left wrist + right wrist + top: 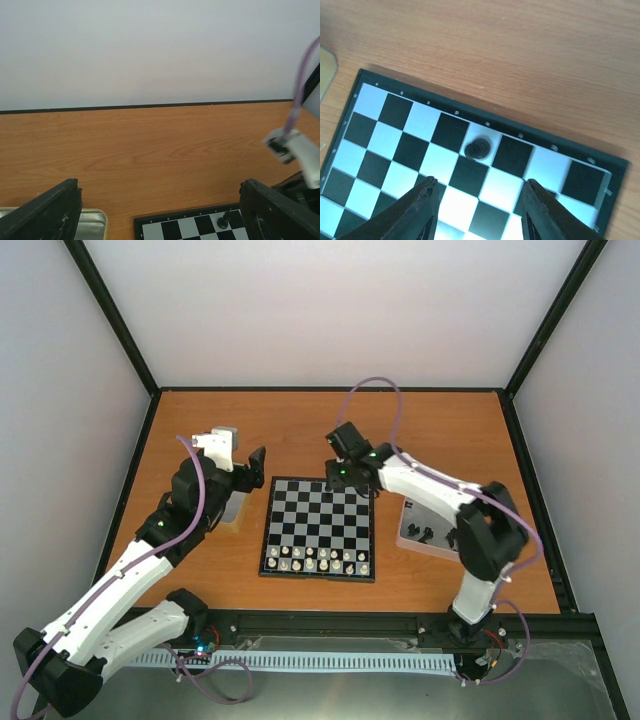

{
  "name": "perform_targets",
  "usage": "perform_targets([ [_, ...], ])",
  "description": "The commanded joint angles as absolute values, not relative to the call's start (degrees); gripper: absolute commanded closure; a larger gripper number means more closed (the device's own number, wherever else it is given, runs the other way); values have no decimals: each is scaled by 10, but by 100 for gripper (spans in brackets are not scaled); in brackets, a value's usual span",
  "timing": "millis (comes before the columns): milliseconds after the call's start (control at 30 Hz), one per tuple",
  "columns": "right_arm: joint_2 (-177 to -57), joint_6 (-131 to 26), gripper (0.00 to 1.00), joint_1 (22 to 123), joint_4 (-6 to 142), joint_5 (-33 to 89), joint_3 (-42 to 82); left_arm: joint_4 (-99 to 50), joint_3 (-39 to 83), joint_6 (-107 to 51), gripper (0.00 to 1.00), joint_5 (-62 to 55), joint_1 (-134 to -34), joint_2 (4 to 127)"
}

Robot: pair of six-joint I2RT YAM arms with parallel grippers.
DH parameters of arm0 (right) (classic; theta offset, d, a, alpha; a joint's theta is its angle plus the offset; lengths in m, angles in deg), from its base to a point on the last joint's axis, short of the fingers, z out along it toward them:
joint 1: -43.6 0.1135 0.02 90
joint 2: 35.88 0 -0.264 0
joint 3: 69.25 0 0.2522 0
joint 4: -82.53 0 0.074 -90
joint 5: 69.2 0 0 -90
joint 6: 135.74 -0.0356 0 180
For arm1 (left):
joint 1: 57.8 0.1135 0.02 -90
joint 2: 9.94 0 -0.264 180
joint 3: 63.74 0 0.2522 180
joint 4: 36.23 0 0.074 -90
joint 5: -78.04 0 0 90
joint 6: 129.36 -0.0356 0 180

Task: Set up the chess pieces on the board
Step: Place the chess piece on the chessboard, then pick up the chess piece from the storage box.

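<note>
The chessboard (300, 520) lies mid-table. A whitish set (318, 561) stands in its two near rows. One black piece (477, 148) stands alone on a pale square in the far row; it also shows in the left wrist view (224, 219). My right gripper (346, 480) hovers over the board's far edge, open and empty (480, 197), with the black piece just beyond its fingers (422, 207). My left gripper (250, 470) is open and empty (160, 212), held above the table left of the board's far-left corner (150, 222).
A metal tray (432, 508) with several black pieces (427, 534) lies right of the board, partly under the right arm. Another tray (236, 512) lies left of the board, under the left arm; its corner shows in the left wrist view (94, 221). Black frame rails edge the table.
</note>
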State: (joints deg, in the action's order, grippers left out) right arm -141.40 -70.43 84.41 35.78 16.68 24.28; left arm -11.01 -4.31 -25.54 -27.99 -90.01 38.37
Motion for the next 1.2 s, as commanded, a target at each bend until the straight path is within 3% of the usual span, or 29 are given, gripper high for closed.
perform_targets([
  [0, -1298, -751, 54, 816, 361, 111, 166, -126, -37, -258, 13, -262, -901, 386],
  [267, -1095, -855, 60, 690, 338, 51, -51, -132, -35, -254, 13, -241, -901, 396],
  [433, -1045, -856, 64, 612, 369, 62, -135, -135, -33, -251, 13, -230, -901, 402],
  [633, -1100, -775, 66, 582, 466, 92, -164, -132, -30, -250, 13, -226, -901, 402],
  [1167, -1261, -755, 72, 547, 587, 99, -146, -129, -27, -242, 13, -222, -901, 408],
])
